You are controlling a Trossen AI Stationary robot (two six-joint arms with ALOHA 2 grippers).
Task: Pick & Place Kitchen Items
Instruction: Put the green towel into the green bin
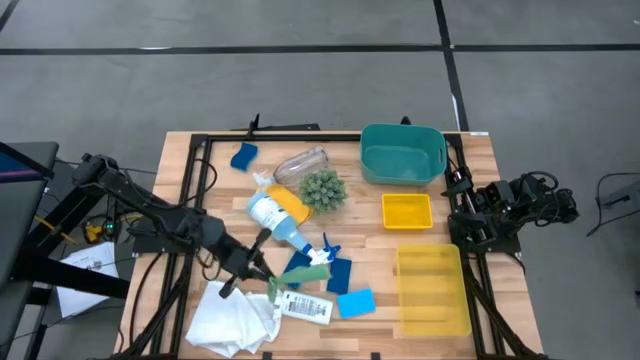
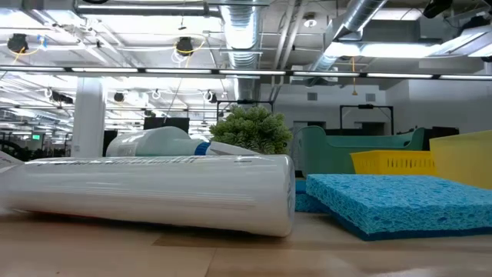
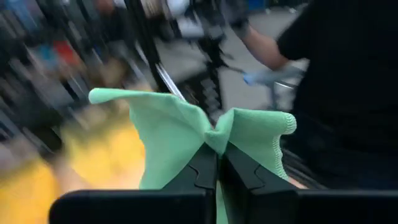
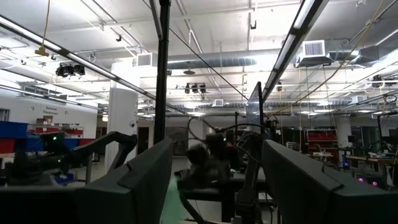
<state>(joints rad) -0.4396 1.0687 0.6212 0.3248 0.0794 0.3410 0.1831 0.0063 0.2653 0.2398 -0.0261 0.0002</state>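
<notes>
A green cloth [image 3: 186,137] is pinched between the two dark fingers of the left gripper [image 3: 217,163], whose jaws are closed tight on a fold of it, so the fabric fans out to both sides above the fingertips. In the high view the same left gripper [image 1: 262,262] sits near the front middle of the table [image 1: 180,180], with the green cloth [image 1: 305,273] trailing just beyond the jaws.

Just ahead of the jaws lie dark blue sponges [image 1: 335,272], with a lighter blue sponge [image 1: 356,302] a little farther off. Beside the jaws, toward the table's front edge, a white cloth [image 1: 232,318] lies crumpled, with a white labelled packet [image 1: 305,307] touching it. Behind the jaws rests the spray bottle [image 1: 275,215] on its side, then a yellow bottle [image 1: 292,203], a spiky green plant ball [image 1: 322,189], a clear cup [image 1: 301,163] tipped over and another blue sponge [image 1: 243,155].

Well apart from the jaws, on the far side, stand a teal bin [image 1: 402,153], a small yellow bin [image 1: 407,211] and a larger yellow tray [image 1: 432,288].

The right gripper [image 1: 470,200] waits at the table's right edge, jaws standing wide with nothing between them.

A person's gloved hand [image 3: 264,76] shows in the room beyond the left gripper.
</notes>
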